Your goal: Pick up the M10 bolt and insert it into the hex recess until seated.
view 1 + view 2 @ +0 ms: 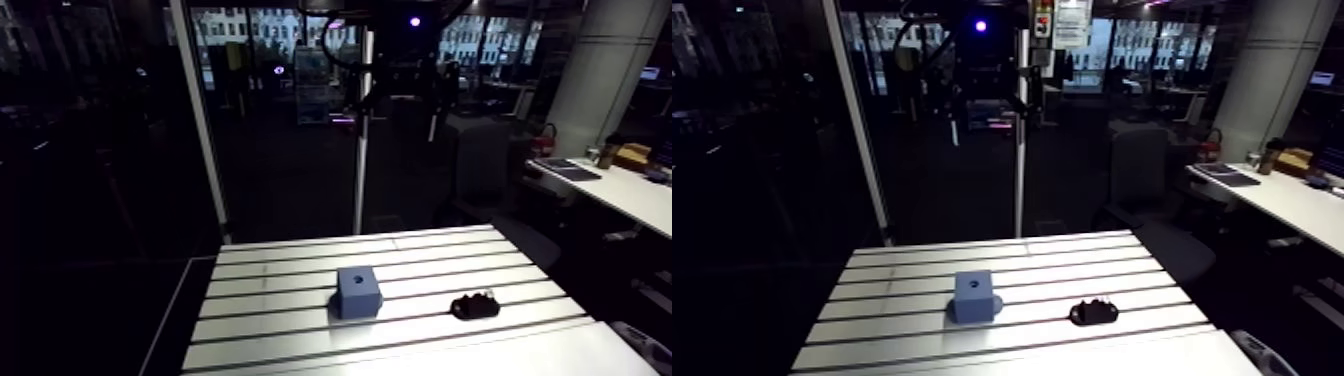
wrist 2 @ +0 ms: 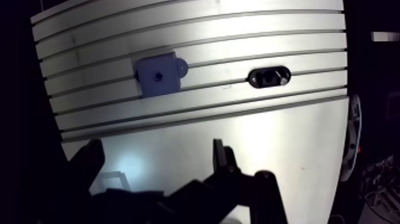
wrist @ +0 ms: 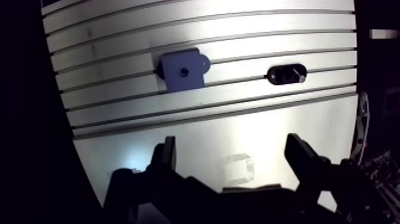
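We see the tool (image 3: 232, 143) spread wide and holding nothing, over bare desk (image 3: 250, 119). Well ahead of it the blue block (image 3: 181, 70) stands with its recess (image 3: 184, 72) facing up. Near the block, not touching it, the M10 bolt (image 3: 294, 74) lies in a black cradle (image 3: 275, 75); it is too small for us to make out detail.

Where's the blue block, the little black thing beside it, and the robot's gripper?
Blue block (image 1: 360, 298): arm view, on its front face.
Black thing (image 1: 474, 306): arm view, middle of its dark body.
Gripper (image 3: 232, 144): wrist view, midway between its open fingertips.
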### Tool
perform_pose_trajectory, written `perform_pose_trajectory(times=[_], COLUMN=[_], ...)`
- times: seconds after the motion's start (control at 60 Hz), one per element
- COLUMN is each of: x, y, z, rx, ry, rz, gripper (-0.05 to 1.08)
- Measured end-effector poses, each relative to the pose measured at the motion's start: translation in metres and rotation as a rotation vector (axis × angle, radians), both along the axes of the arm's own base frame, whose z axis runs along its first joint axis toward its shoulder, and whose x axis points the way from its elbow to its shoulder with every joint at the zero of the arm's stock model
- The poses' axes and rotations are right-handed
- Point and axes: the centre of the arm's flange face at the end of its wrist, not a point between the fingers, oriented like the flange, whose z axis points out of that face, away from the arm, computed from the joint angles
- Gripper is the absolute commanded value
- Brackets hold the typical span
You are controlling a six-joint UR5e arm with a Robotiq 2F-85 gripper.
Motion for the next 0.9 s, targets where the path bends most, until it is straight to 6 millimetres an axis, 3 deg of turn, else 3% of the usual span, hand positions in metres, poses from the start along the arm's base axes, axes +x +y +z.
perform_pose_trajectory(times=[0.317, 0.75, 0.9], x=[-0.018, -0.020, -0.021], y=[-0.009, -0.011, -0.004], z=[-0.009, -0.011, -0.013], rx=[-0.005, -0.004, 0.001], ry=[-0.034, -0.044, -0.044], rz=[0.036, 0.049, 0.098], gripper=[0.01, 0.01, 0.01])
